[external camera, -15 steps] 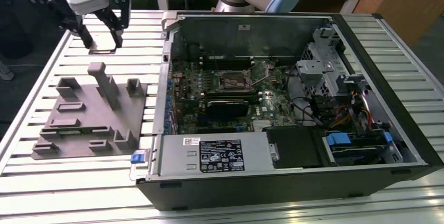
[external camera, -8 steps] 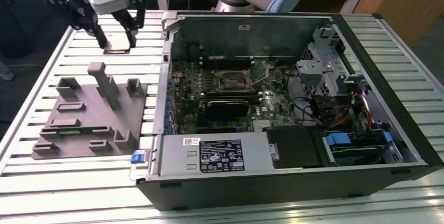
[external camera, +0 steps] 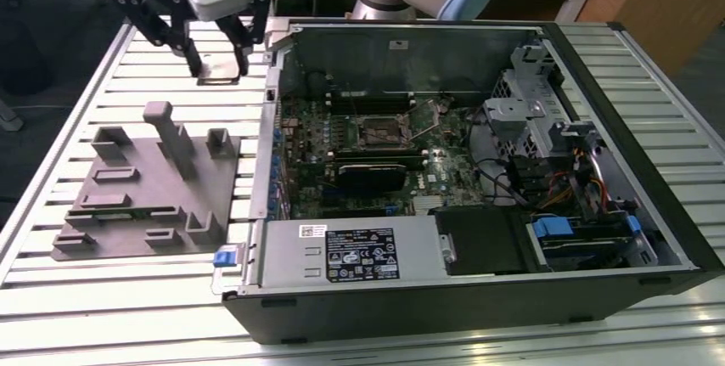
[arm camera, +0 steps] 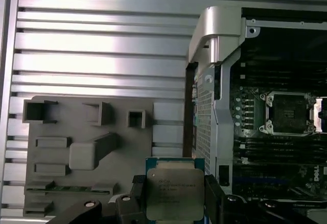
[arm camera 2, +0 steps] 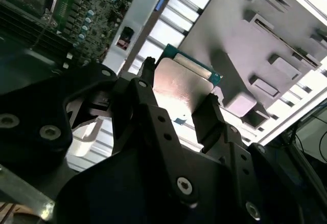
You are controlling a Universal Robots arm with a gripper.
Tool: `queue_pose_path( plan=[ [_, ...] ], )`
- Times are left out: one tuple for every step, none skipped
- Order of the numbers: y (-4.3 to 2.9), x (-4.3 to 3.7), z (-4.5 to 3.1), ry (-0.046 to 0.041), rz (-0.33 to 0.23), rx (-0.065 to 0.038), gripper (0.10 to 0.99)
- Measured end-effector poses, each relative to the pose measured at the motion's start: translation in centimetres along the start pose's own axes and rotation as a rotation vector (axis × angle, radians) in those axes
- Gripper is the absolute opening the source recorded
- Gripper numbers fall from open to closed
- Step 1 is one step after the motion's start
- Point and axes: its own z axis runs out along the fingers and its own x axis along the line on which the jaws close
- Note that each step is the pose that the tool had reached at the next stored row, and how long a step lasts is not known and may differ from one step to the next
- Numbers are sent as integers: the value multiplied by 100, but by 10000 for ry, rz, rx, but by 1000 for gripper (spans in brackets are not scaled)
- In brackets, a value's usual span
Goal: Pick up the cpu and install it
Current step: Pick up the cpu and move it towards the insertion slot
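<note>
The cpu (arm camera: 173, 193), a flat silvery square with a thin green edge, is held between the two black fingers of my gripper (arm camera: 174, 194), which is shut on its opposite sides. In the second wrist view the cpu (arm camera 2: 181, 83) shows from below, with the gripper (arm camera 2: 179, 83) clamped on it. In the exterior view the gripper (external camera: 221, 67) hangs above the slatted table, at the exterior view's left of the open computer case. The black motherboard socket (external camera: 379, 132) lies open inside the case, apart from the gripper; the socket (arm camera: 288, 112) also shows in the first wrist view.
A grey plastic fixture (external camera: 142, 188) with blocks and slots lies on the table (external camera: 68, 298) below the gripper. The case wall (external camera: 272, 128) stands between gripper and motherboard. Inside the case are a drive cage (external camera: 532, 103), cables and a power supply (external camera: 351, 251).
</note>
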Motion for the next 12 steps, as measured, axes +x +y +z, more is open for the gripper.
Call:
queue_pose_path(
  plan=[
    [16,-22,2,0,0,0,545],
    [33,-41,3,0,1,0,545],
    [54,-56,4,0,3,1,545],
    [80,-67,6,0,1,0,545],
    [107,-78,9,0,1,0,545],
    [131,-94,12,-1,0,1,545],
    [154,-113,14,0,0,3,545],
    [176,-138,17,1,0,5,545],
    [196,-162,21,-1,-2,4,545],
    [219,-184,25,-1,-1,5,545],
    [242,-205,28,0,1,6,545],
    [265,-228,32,1,1,6,545]
  ],
)
